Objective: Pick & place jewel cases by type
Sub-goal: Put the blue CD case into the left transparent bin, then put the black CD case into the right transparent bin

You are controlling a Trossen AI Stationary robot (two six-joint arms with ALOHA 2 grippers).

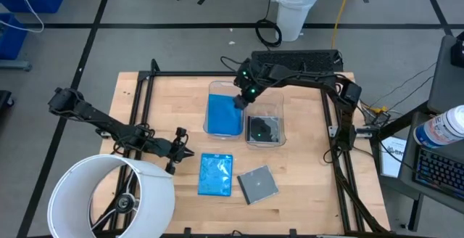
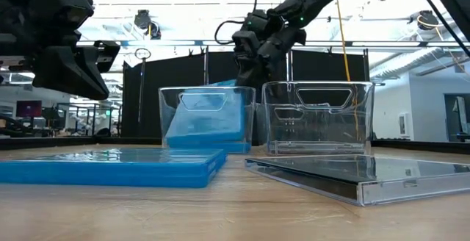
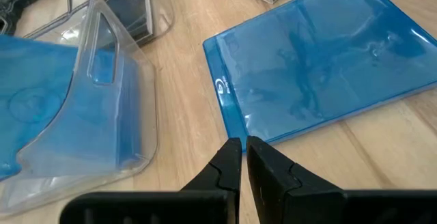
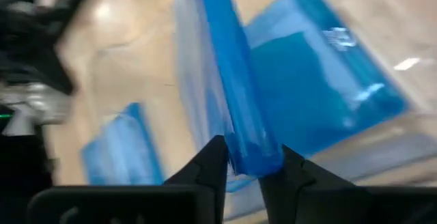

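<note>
Right hand [image 4: 247, 161] gripping blue case [image 4: 235, 108]

Robotics lab: framed wooden table [image 1: 304, 194], cables, keyboard [image 1: 441, 167], big open hall behind.

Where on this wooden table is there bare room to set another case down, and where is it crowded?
Bare: the wooden table right of the flat smoky grey case, and the strip left of the blue-filled clear plastic bin. Crowded: the middle, where that bin, the second clear bin, the flat blue case and both arms sit close.
</note>
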